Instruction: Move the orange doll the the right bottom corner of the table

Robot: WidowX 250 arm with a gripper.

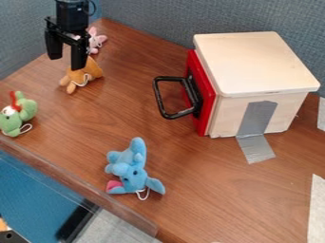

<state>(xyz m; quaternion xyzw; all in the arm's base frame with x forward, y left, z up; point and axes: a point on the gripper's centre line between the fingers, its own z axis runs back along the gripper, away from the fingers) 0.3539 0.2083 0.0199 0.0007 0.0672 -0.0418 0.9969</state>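
The brown wood-grain table [209,204] carries a pale wooden box [254,61] with a red front. At upper left hangs the black 2-finger gripper [66,63], its fingers apart. A floppy-eared blue plush doll [130,163] lies near the front edge. The soft, plain orange plush doll [75,77] lies at the table's upper left, partly hidden behind 1 finger, stubby limbs showing, with 1 thin white string loop [83,80].

The gripper [66,62] hangs at eleven o'clock, fingers apart, by the orange doll [91,71] and a pink doll [96,41]. A green doll [25,110] lies at nine, a blue doll [132,166] at seven, a red-fronted wooden box [251,64] at two.
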